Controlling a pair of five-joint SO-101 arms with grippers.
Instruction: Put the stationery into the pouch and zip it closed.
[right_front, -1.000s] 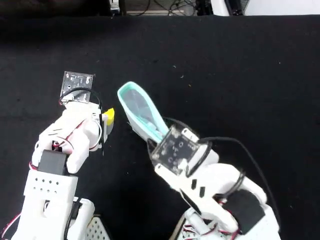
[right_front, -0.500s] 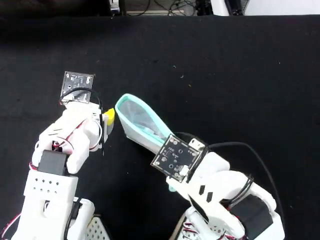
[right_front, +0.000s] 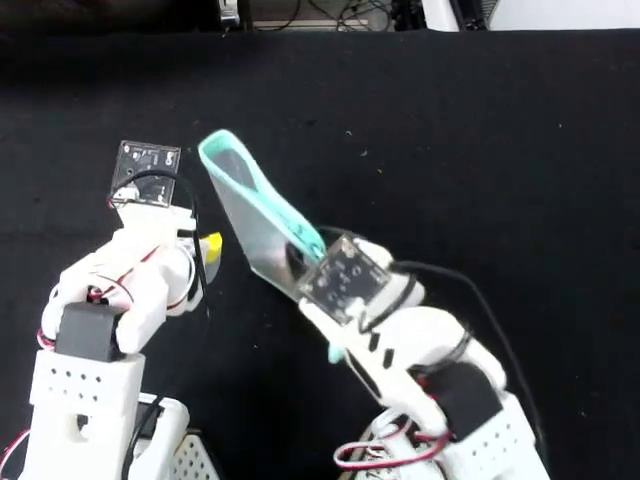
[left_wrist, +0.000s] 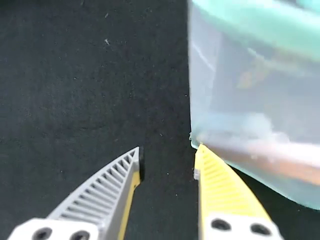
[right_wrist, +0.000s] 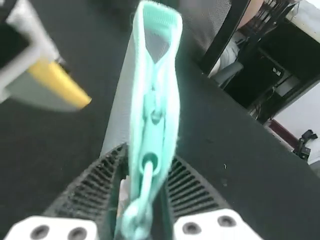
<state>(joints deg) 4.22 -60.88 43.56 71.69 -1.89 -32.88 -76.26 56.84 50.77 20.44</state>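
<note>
The right gripper (right_wrist: 147, 155) is clenched on the teal zip band of the pouch (right_wrist: 152, 75), and the zip pull (right_wrist: 146, 167) sits between its ribbed black fingers. From that grip the pouch (right_front: 255, 215) stretches away over the black surface (right_front: 480, 150), tilted up on edge. At its far end the band spreads into a small loop. Just beside it, the left gripper (left_wrist: 167, 152) is released, its grey and yellow fingers apart. The yellow fingertip (left_wrist: 202, 152) is close to the pouch's clear lower corner. Blurred coloured shapes show through the wall.
</note>
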